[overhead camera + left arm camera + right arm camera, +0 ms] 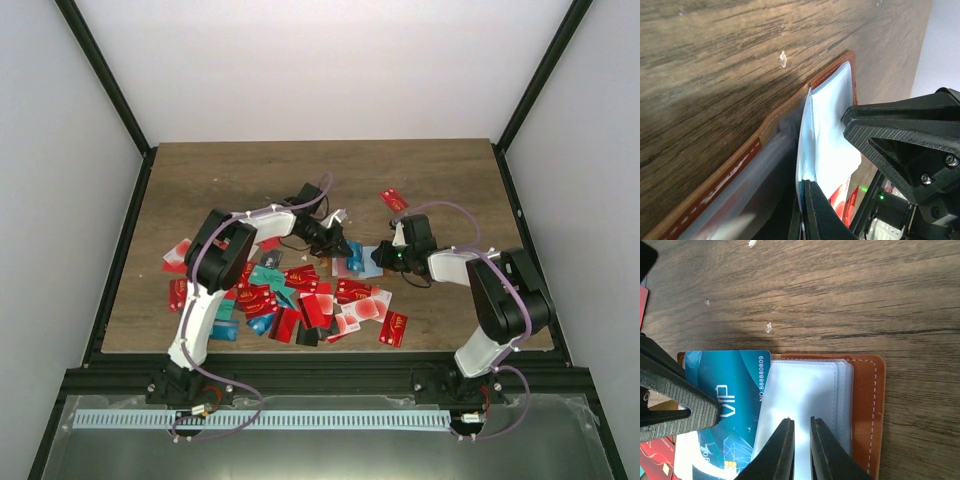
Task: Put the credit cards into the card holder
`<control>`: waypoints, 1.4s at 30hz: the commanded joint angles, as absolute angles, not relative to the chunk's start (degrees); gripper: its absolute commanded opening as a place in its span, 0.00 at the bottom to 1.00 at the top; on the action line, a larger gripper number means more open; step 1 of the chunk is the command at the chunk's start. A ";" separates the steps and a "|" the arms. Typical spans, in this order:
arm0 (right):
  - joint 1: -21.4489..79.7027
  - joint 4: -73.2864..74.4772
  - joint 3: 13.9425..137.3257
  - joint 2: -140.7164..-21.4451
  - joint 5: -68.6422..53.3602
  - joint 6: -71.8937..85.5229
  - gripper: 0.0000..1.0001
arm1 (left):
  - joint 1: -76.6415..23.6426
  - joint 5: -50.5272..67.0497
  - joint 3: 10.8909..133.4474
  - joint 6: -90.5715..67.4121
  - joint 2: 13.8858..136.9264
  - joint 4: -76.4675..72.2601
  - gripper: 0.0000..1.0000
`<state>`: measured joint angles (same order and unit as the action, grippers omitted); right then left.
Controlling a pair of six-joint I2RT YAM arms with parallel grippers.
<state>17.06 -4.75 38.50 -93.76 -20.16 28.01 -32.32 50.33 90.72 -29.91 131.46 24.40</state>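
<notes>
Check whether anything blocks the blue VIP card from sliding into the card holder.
Nothing visible does. The blue VIP card, in the left pincer, meets the clear sleeves of the card holder; the right pincer seems to pinch one sleeve's edge.

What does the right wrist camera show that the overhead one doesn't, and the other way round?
Only the right wrist view: the VIP lettering on a blue card, and the clear sleeves and white stitching of the brown card holder. Only the overhead view: the whole left arm and right arm, the heap of mostly red credit cards, and one red card lying apart, farther back. Both: the wooden table, the card holder and the right claw at it.
</notes>
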 commanded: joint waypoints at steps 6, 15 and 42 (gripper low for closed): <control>16.96 0.85 36.20 -93.70 -16.85 29.14 0.12 | -34.08 37.25 73.38 -43.67 120.20 3.67 0.04; 16.96 0.58 35.17 -93.48 -16.48 31.36 0.12 | -36.80 34.48 66.47 -54.98 118.69 -7.16 0.04; 17.01 6.75 30.00 -80.25 -5.41 39.29 0.49 | -39.49 40.79 68.11 -56.58 122.38 -6.36 0.04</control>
<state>17.06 4.03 30.92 -80.03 -9.30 36.12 -39.42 37.78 67.90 -58.63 119.92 -7.42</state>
